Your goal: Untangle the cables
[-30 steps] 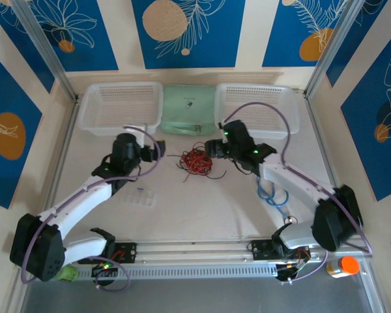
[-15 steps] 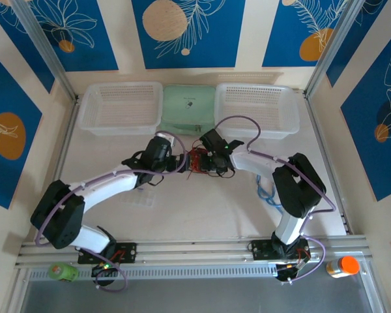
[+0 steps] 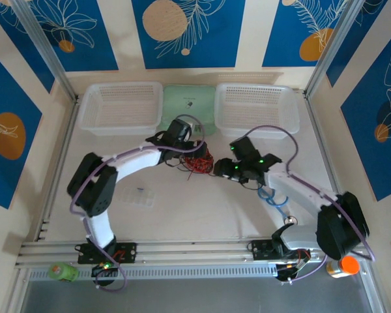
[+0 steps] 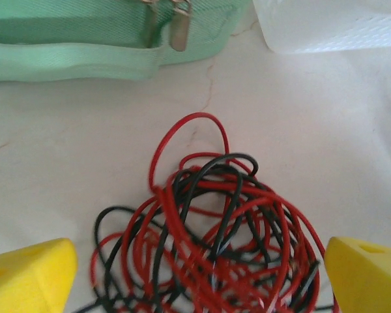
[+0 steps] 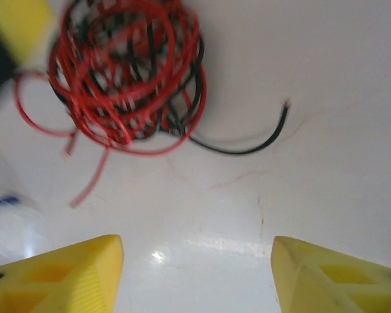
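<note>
The cables (image 3: 197, 160) are one tangled clump of thin red and black wires on the white table, in front of the green pouch. My left gripper (image 3: 193, 151) hangs over the clump from the back left. In the left wrist view it (image 4: 199, 280) is open, and its yellow fingertips (image 4: 29, 274) stand on either side of the cables (image 4: 215, 241). My right gripper (image 3: 220, 171) sits just right of the clump. It (image 5: 199, 274) is open over bare table, with the cables (image 5: 127, 78) ahead of it and a loose black end (image 5: 247, 147) trailing right.
Two white baskets (image 3: 120, 107) (image 3: 255, 107) stand at the back with a green zip pouch (image 3: 188, 109) between them. A light blue coiled cable (image 3: 274, 195) lies under the right arm. A small clear box (image 3: 138, 196) lies front left. An orange-capped bottle (image 3: 343, 266) stands off the table's front right.
My right gripper has backed off the clump to the right and stands less open. My left arm has swung right and toward the back, now over the clump's rear side.
</note>
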